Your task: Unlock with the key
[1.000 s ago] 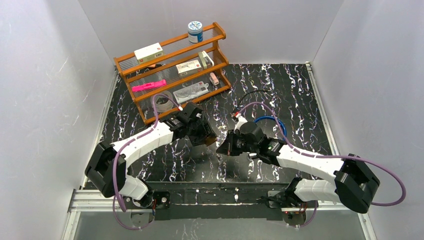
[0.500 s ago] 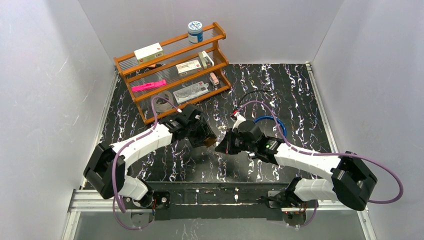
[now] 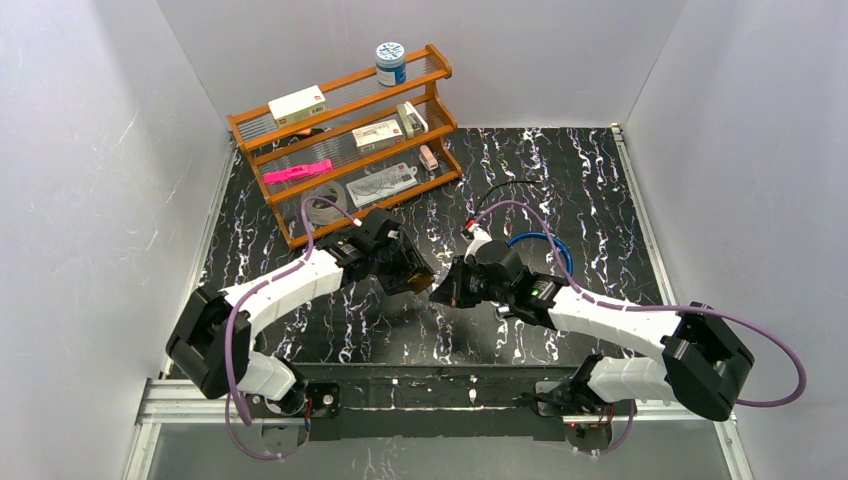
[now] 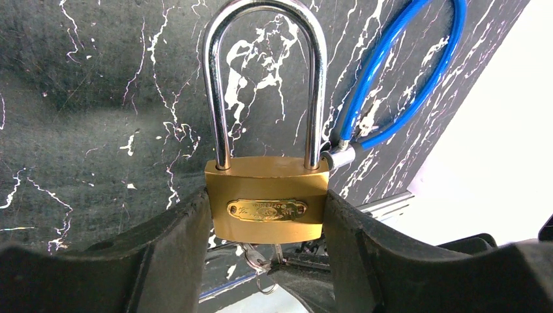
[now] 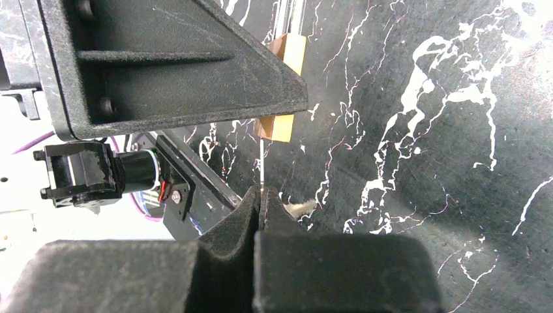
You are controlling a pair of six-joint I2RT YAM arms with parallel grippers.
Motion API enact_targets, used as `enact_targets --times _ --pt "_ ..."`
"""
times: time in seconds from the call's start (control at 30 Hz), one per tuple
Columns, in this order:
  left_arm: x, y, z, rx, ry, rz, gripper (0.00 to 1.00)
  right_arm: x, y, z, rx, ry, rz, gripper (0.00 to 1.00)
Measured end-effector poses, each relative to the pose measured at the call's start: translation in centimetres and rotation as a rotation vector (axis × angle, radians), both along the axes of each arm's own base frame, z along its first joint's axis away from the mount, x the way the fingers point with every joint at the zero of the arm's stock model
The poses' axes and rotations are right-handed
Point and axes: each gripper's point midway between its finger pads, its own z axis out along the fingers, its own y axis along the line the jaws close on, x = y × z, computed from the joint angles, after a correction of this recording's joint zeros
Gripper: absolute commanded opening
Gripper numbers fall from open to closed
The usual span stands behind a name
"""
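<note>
Okay, insertion step — left gripper (image 4: 267, 218) clamps the padlock (image 4: 267, 207) over the table (image 3: 600, 180), right gripper (image 5: 259, 203) pinches the key (image 5: 261, 166), tip at the lock's base — next I need a straight push, then a twist.

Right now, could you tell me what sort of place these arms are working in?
Probably a lab test cell for robots: white panel walls box in a black marbled tabletop, and a wooden rack holds assorted props.
</note>
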Motion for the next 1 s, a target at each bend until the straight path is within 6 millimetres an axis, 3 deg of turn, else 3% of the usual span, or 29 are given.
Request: enact_targets --times 1.0 --pt "0.44 -0.08 0.92 -0.056 -0.033 0.032 0.09 0.97 -0.06 0.40 -0.010 -0.026 -0.041 0.01"
